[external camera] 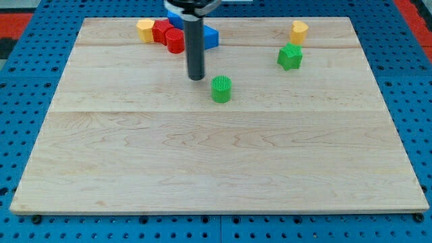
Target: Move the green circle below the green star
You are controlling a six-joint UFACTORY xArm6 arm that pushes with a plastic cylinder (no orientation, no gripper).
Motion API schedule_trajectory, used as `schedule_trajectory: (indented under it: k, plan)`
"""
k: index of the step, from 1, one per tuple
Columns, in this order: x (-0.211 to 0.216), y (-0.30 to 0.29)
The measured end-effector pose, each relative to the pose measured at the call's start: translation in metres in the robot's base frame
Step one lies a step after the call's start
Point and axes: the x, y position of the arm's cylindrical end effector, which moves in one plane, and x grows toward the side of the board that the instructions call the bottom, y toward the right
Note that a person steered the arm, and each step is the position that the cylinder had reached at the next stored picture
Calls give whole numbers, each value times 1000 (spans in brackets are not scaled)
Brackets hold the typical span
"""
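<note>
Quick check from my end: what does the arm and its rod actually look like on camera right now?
Only the end of the arm shows: a straight, smooth, dark grey to black cylindrical rod, ending in my tip, which is flat and plain. At the view's top the rod meets a wider black mount with a pale ring. No cables, markings or labels are visible. My tip is up and to the view's left of the green circle.
</note>
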Motion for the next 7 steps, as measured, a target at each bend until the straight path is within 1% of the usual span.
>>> schedule_trajectory:
  k: [1, 3, 4, 5, 7]
  plan:
    - [43, -26]
    - [9, 78]
    - [31, 84]
    - [72, 68]
    - [21, 135]
